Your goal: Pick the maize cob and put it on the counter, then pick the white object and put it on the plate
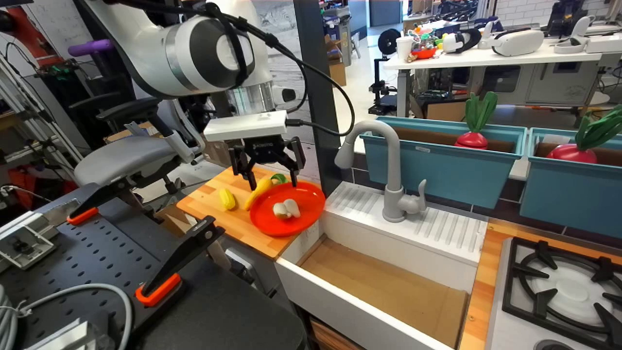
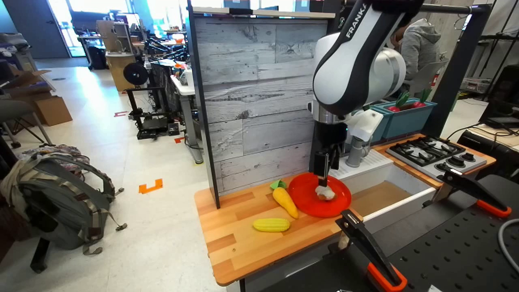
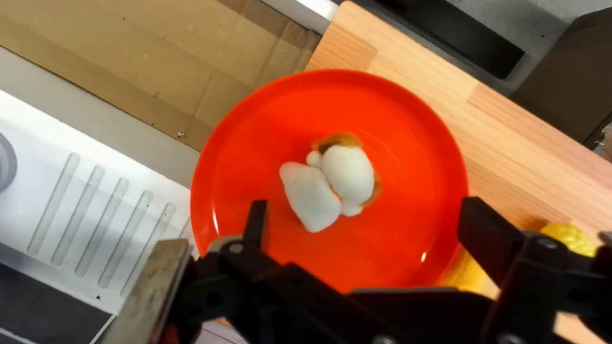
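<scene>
The orange-red plate [image 1: 265,222] lies on the wooden counter [image 2: 239,251] beside the sink; it also shows in the other views [image 2: 302,200] [image 3: 406,138]. The white object [image 3: 349,174], pale rounded lumps with a brownish underside, rests on the plate, also in both exterior views [image 1: 286,209] [image 2: 325,193]. The maize cob [image 2: 271,224], yellow and stubby, lies on the counter away from the plate [image 1: 227,199]; in the wrist view the cob [image 3: 569,237] is partly hidden by a finger. My gripper [image 3: 366,204] is open and empty above the plate [image 1: 273,185] [image 2: 323,182].
A yellow carrot-shaped vegetable [image 2: 286,202] with a green top lies against the plate's edge. The white sink [image 1: 350,296] with a grey faucet [image 1: 392,170] adjoins the counter. A wood-patterned panel [image 2: 259,97] stands behind. A black clamp [image 2: 371,243] sits near the counter's front edge.
</scene>
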Motion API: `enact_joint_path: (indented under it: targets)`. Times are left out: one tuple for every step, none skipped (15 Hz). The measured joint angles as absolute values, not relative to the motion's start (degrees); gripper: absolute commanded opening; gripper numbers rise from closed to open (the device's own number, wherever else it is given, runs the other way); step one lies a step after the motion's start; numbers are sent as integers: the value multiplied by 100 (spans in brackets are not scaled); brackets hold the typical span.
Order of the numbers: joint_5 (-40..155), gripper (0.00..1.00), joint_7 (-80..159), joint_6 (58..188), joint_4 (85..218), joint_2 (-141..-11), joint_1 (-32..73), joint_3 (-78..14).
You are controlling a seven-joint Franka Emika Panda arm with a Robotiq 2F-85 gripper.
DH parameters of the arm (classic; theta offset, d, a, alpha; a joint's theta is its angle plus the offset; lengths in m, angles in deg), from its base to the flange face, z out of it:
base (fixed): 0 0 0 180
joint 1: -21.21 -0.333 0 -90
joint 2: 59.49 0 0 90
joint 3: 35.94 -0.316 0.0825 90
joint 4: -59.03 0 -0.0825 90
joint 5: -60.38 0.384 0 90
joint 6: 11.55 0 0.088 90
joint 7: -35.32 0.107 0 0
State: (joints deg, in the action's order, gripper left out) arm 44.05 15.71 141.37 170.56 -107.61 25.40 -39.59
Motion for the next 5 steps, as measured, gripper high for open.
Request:
enact_joint_path:
  targets:
    - [4405,100,1581,14138,17238,-10567,2509,-3959]
    - [4405,100,1596,14145,17428,-10359,2473,-3959]
    - [4405,100,1609,14145,17610,-10159,2434,-3960]
    - [4391,100,1616,14138,17770,-9982,2383,-3952]
    - [4389,100,1626,14134,17900,-9840,2334,-3943]
